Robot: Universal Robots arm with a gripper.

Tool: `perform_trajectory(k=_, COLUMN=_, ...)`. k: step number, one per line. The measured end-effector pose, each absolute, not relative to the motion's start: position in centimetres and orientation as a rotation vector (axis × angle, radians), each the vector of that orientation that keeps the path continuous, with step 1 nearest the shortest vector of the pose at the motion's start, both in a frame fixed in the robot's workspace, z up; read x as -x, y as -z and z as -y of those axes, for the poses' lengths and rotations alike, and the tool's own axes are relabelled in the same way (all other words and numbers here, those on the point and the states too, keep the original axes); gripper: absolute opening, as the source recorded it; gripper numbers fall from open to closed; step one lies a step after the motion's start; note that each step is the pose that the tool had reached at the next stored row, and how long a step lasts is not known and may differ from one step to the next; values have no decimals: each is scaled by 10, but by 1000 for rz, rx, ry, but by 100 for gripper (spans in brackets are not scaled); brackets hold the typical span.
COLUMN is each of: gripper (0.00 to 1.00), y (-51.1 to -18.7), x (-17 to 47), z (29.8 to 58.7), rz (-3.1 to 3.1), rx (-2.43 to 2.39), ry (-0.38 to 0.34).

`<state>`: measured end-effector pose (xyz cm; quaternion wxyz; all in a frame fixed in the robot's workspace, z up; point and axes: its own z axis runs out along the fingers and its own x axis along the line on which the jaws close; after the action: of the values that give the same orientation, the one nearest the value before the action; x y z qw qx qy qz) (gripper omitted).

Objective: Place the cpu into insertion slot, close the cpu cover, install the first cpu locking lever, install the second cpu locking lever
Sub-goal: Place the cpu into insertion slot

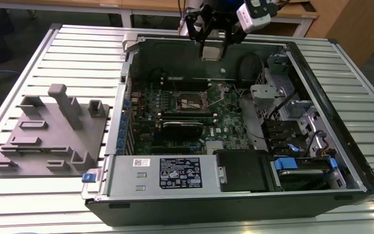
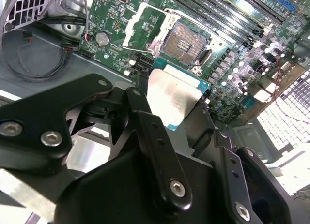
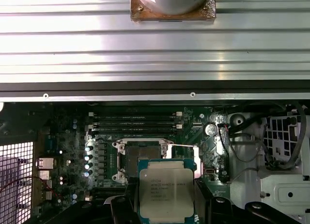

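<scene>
Clamping the cpu [image 3: 166, 195] between its fingers, the gripper [image 1: 212, 48] hangs over the open computer case [image 1: 226, 207] on the worktop [image 1: 76, 53], above the motherboard's bare insertion slot [image 2: 186, 40], beside which the cpu cover [image 2: 131, 24] lies flipped open.

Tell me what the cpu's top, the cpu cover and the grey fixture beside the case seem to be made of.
The cpu, held in the gripper: the top looks like metal, silver-grey with a soft brushed sheen. The cpu cover: thin bright metal, probably stamped steel, glinting along its edges. The grey fixture: matte, uniform grey, likely plastic, though the look leaves that open.
</scene>
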<state>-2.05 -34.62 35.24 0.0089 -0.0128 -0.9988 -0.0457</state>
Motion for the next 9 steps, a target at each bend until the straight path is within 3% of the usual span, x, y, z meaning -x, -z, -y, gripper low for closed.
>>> perform_trajectory(k=9, gripper=54, y=-351, x=21, z=346, rz=3120, rx=40, ry=143)
